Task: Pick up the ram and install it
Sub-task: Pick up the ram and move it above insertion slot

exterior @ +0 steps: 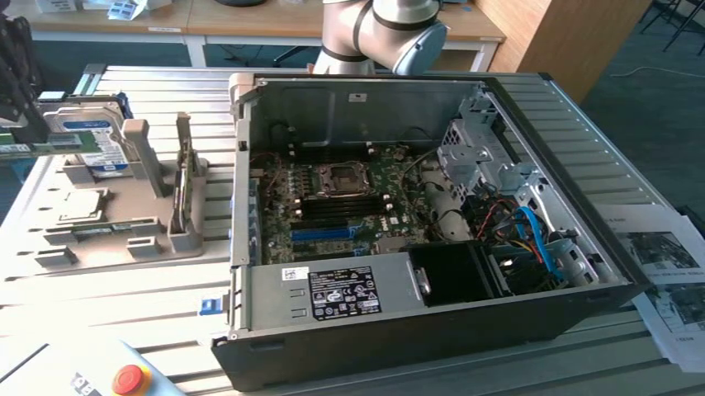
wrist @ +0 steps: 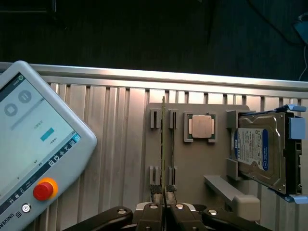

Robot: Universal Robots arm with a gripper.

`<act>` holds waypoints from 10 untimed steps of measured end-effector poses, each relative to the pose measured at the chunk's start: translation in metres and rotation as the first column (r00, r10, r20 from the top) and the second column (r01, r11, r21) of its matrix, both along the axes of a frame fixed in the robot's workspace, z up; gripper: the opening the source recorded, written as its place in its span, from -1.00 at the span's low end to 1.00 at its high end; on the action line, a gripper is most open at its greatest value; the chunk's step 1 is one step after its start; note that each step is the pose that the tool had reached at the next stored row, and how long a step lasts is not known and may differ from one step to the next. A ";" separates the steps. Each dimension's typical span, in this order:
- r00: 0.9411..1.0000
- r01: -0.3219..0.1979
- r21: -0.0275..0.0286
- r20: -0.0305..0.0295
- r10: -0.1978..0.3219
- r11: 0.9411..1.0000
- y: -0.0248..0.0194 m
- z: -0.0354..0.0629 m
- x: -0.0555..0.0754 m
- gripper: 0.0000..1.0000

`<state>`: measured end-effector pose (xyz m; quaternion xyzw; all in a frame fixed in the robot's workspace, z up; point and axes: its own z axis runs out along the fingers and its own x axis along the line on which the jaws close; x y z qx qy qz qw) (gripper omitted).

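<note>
The ram point(wrist: 163, 139) is a thin green stick, seen edge-on in the wrist view, and my gripper point(wrist: 164, 198) is shut on it between its ends. In the exterior view the gripper point(exterior: 16, 124) hangs at the far left edge. There it holds the ram point(exterior: 49, 148) level, lifted above the grey holder tray point(exterior: 121, 247) and in front of the hard drive. The ram's length lies over the tray's narrow holder slots point(wrist: 162, 118). The open computer case point(exterior: 418, 223) with its motherboard point(exterior: 342, 198) stands to the exterior view's right of the tray, apart from the gripper.
On the tray sit a blue-labelled hard drive point(exterior: 94, 144) point(wrist: 255, 147) and a square silver processor chip point(wrist: 201, 127). Blue slot strips point(exterior: 330, 233) lie on the motherboard beside the CPU socket point(exterior: 342, 180). A teach pendant point(wrist: 33, 144) lies on the ribbed table; papers point(exterior: 661, 264) lie to the exterior view's right of the case.
</note>
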<state>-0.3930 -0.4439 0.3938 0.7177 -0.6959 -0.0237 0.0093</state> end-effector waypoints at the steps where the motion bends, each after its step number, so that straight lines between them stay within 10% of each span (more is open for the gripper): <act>1: 1.000 0.000 0.000 0.000 0.000 1.000 0.0000 0.0018 0.000 -0.76; 10: 1.000 0.001 0.000 0.000 -0.001 1.000 0.0000 0.0058 0.000 -0.76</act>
